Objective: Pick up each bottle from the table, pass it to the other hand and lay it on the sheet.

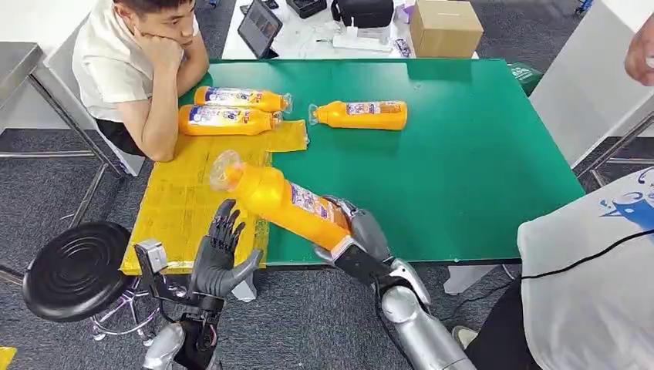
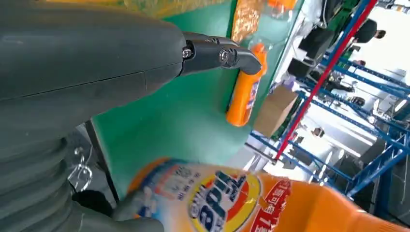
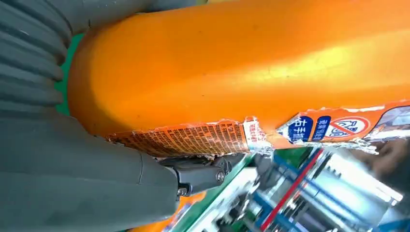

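Observation:
My right hand [image 1: 362, 235] grips an orange bottle [image 1: 281, 199] by its base and holds it tilted above the table's front edge, cap end toward the yellow sheet [image 1: 185, 193]. The right wrist view shows that bottle's orange body [image 3: 241, 63] close against the palm. My left hand [image 1: 220, 254] stands open with fingers spread, just below and left of the bottle, not touching it. The held bottle's label [image 2: 222, 198] fills the near part of the left wrist view. Two orange bottles [image 1: 231, 109] lie on the sheet's far end. Another bottle [image 1: 361, 114] lies on the green table [image 1: 463, 154].
A person [image 1: 139, 62] sits at the table's far left corner, an elbow on the sheet. Another person in white [image 1: 594, 270] stands at the right. A black stool [image 1: 77, 266] is by my left arm. A cardboard box [image 1: 446, 27] and a tablet sit beyond.

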